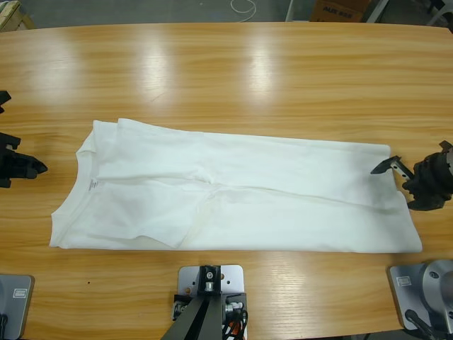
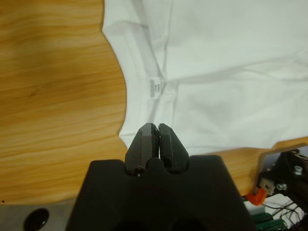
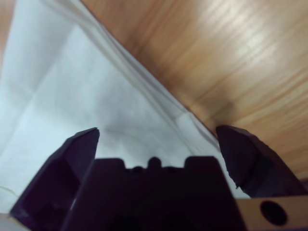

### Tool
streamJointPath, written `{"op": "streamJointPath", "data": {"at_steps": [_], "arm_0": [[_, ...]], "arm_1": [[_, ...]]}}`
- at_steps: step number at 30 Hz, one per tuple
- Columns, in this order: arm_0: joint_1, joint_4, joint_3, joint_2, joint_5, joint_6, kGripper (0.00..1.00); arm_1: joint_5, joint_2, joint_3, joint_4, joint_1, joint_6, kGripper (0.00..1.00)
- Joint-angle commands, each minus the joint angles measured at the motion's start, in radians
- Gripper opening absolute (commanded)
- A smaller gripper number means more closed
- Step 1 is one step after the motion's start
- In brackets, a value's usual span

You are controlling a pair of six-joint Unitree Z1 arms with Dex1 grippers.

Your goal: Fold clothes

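Right wrist view: T-shirt (image 3: 96,96) edge behind hand (image 3: 159,144)

I can't read the print on the label (image 2: 155,87); it is too small in both views that show it. My left gripper (image 1: 32,168) is cut off by the high view's edge, only its black tip showing. The right wrist view crops the shirt (image 3: 72,96), and its hem shows between the right gripper's (image 3: 158,139) open fingers.
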Motion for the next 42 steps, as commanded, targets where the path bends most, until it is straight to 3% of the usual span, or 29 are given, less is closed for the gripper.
{"op": "streamJointPath", "data": {"at_steps": [1, 7, 11, 14, 32, 35, 42], "arm_0": [[-0.004, 0.066, -0.054, 0.003, 0.010, 0.015, 0.000], [-0.004, 0.067, -0.059, 0.004, 0.015, 0.012, 0.000], [-0.004, 0.067, -0.047, -0.004, 0.022, 0.012, 0.000], [-0.004, 0.067, -0.046, -0.008, 0.022, 0.012, 0.000], [-0.007, 0.056, -0.029, -0.006, 0.025, 0.009, 0.000], [-0.007, 0.055, -0.008, -0.023, 0.028, 0.009, 0.000], [-0.007, 0.059, 0.012, -0.056, 0.033, 0.006, 0.000]], "arm_1": [[0.042, 0.038, 0.015, -0.015, -0.042, -0.036, 1.000], [0.122, 0.022, 0.023, -0.015, -0.044, -0.074, 0.977], [0.145, 0.022, 0.026, -0.017, -0.046, -0.088, 0.900], [0.151, 0.022, 0.034, -0.039, -0.046, -0.095, 0.821], [0.153, 0.003, 0.033, -0.051, -0.055, -0.107, 0.720], [0.178, 0.006, 0.037, -0.040, -0.075, -0.113, 0.600], [0.152, 0.032, 0.039, -0.052, -0.075, -0.110, 0.559]]}}
